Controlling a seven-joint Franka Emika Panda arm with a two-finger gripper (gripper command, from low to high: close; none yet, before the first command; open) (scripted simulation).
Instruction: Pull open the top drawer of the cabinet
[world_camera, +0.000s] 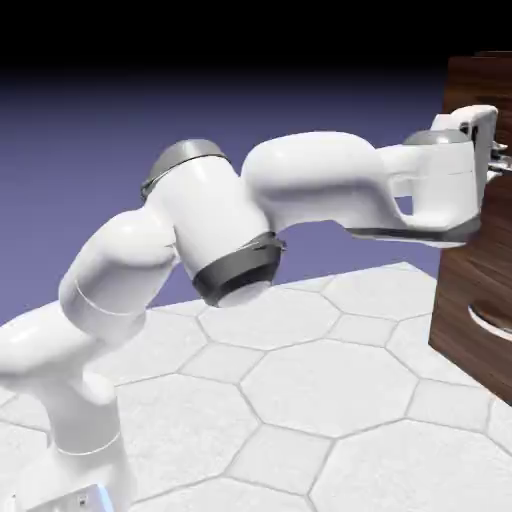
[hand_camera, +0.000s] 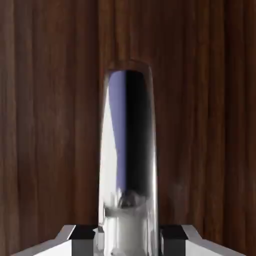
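Observation:
In the hand view the dark walnut front of the top drawer fills the picture. Its pale silvery bar handle runs up the middle. My gripper is shut on this handle, and the grey fingertips press against the bar from both sides. In the exterior view the white arm reaches right to the cabinet, and the gripper sits against the top drawer at the picture's right edge. The drawer front looks flush with the cabinet.
A lower drawer's curved pale handle shows beneath the arm's wrist. The floor has a white octagon pattern. The arm's elbow and forearm span the middle of the exterior view.

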